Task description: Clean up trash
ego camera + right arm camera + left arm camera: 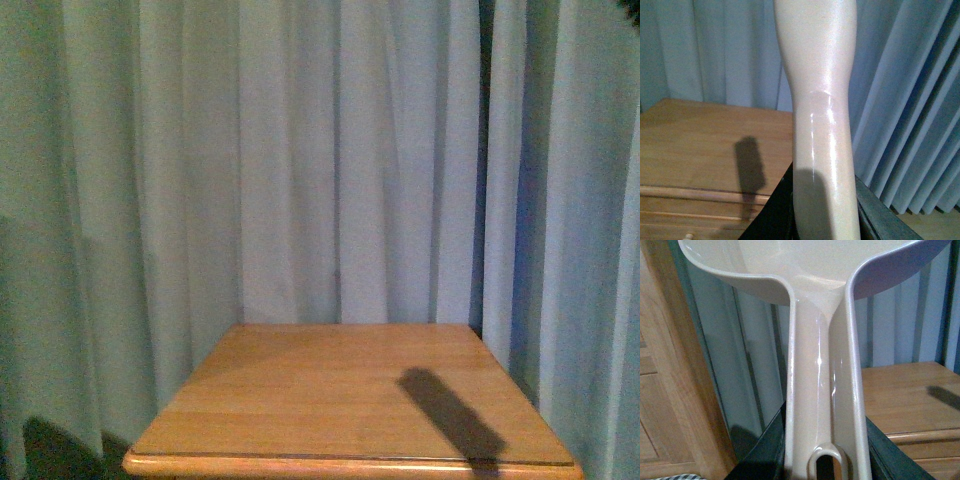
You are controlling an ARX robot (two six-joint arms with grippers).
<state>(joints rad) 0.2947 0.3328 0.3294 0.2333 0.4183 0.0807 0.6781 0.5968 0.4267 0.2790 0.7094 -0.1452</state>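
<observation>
In the left wrist view my left gripper [822,460] is shut on the long handle of the beige dustpan [820,340], whose wide scoop fans out at the top of the view. In the right wrist view my right gripper [822,220] is shut on the smooth beige handle of the brush [822,100]; its bristles are out of view. The crumpled white paper trash is not visible in any view. Neither gripper shows in the front view.
A wooden table [300,400] stands before pale grey-blue curtains [330,160]; a dark shadow lies on its right part. The table also shows in the left wrist view [905,400] and the right wrist view [700,145]. A wooden panel [665,390] shows beside the dustpan.
</observation>
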